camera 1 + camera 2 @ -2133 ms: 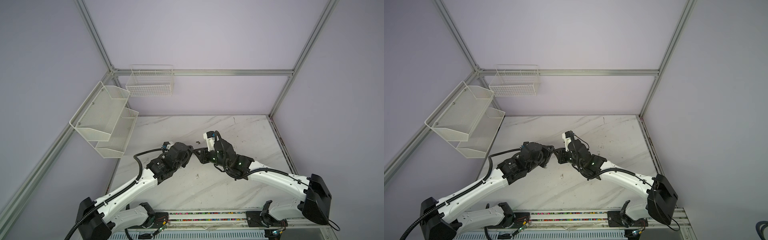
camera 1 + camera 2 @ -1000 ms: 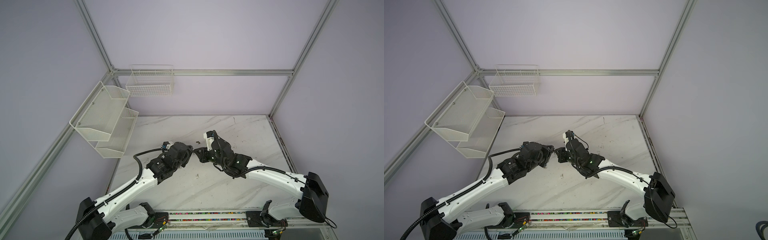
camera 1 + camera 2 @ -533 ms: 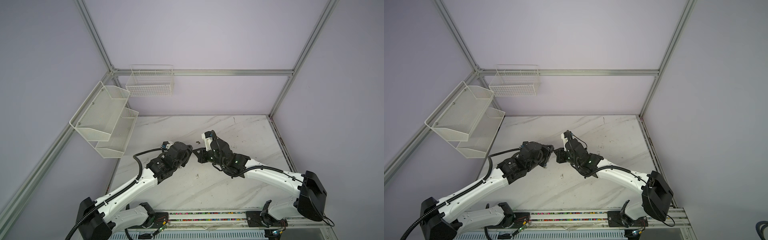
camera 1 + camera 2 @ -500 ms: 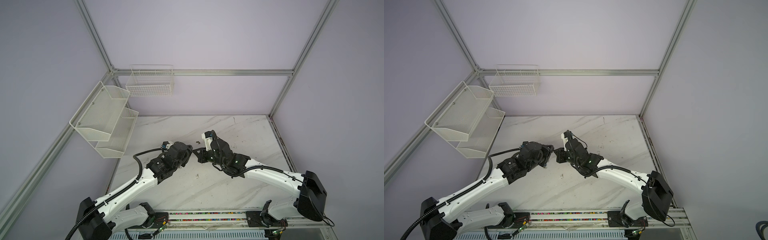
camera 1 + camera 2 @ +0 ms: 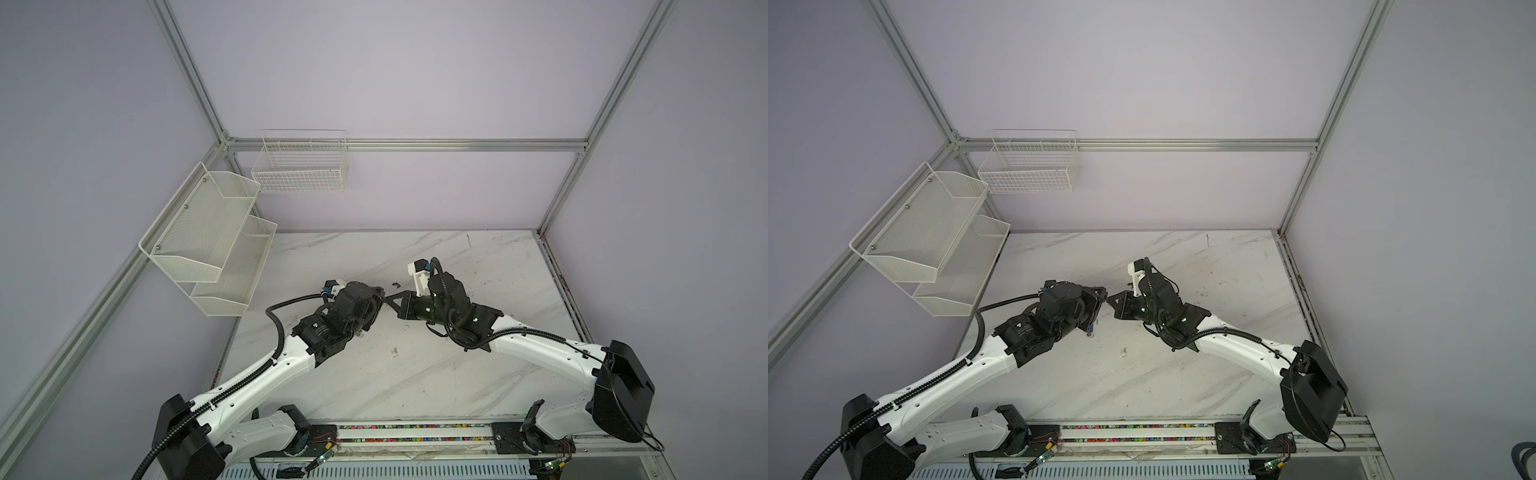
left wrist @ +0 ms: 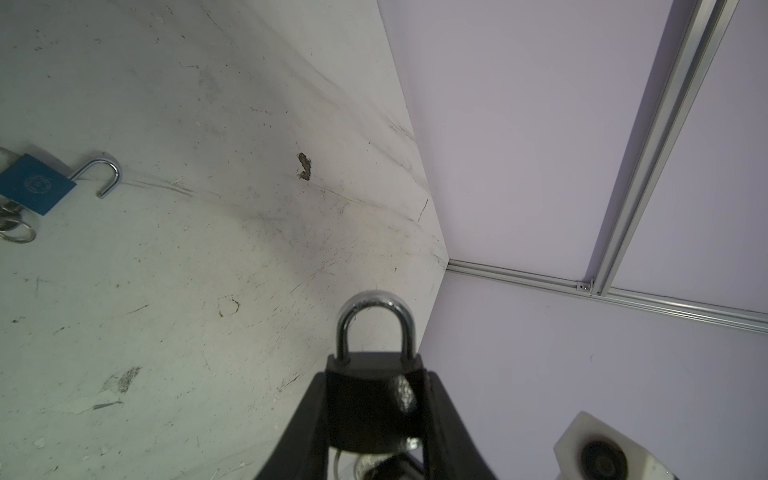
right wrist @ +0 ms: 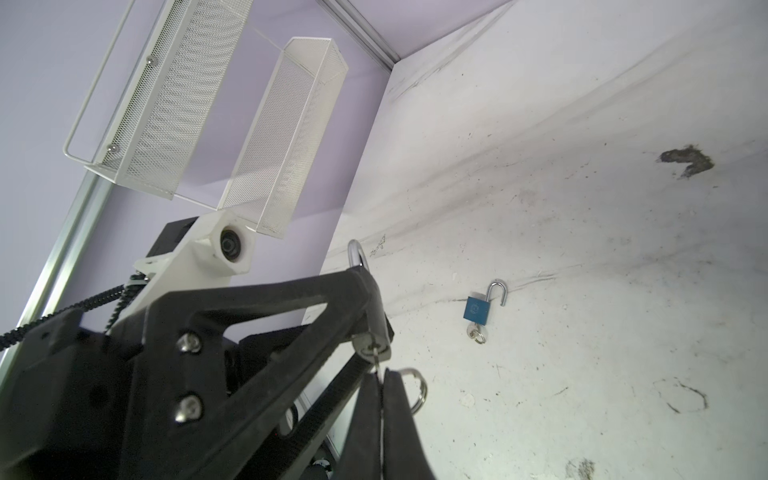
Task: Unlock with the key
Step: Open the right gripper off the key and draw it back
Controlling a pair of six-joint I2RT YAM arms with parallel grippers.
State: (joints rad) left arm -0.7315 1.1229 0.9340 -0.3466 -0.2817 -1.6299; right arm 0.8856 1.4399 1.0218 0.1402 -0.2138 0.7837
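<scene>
A black padlock (image 6: 370, 399) with its silver shackle (image 6: 376, 316) closed sits between the fingers of my left gripper (image 6: 374, 386), which is shut on its body. In both top views the left gripper (image 5: 380, 297) (image 5: 1100, 297) and right gripper (image 5: 390, 300) (image 5: 1111, 300) meet tip to tip above the middle of the table. In the right wrist view my right gripper (image 7: 381, 376) is shut on the key (image 7: 376, 360), seen edge-on, whose tip enters the silver cylinder (image 7: 371, 343) on the padlock's underside. A key ring (image 7: 419, 390) hangs beside the fingers.
A blue padlock (image 7: 477, 309) (image 6: 33, 185) lies on the marble table (image 5: 415, 374) with its shackle swung open and keys at its base. Two white mesh shelves (image 5: 208, 241) and a wire basket (image 5: 299, 166) hang on the left and back walls.
My right gripper stayed beside the left gripper and its jaws closed on the key. The left gripper with the black padlock stayed still.
</scene>
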